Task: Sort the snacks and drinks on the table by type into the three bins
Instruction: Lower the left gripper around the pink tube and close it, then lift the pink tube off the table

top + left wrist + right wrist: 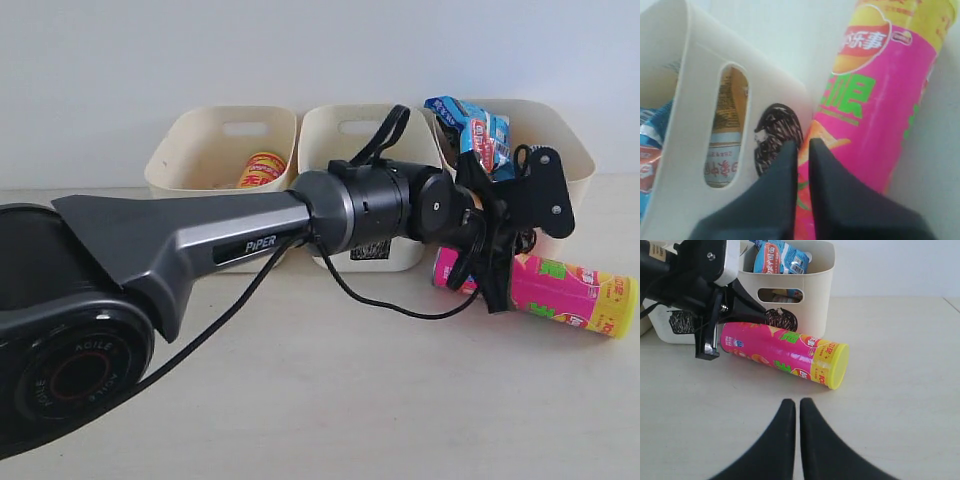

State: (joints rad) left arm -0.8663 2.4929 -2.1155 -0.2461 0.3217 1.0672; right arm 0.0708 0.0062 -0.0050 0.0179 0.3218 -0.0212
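Currently the left gripper (802, 145) is sitting shut and empty at the pink tube (880, 125); open wide, then straddle its middle

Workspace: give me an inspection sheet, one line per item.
Surface: pale beige wood-grain table.
Job's things: pink chip tube with yellow end lies on the table before the right cream plastic bin; yellow chip tube with red label in the left bin; blue crinkly packets in the right bin; contents of the middle bin hidden.
Clutter: nothing seen.
Grippers: left gripper shut beside the pink tube; right gripper shut, empty.
Cables: black cable loops below the left arm.
Surroundings: plain pale wall.
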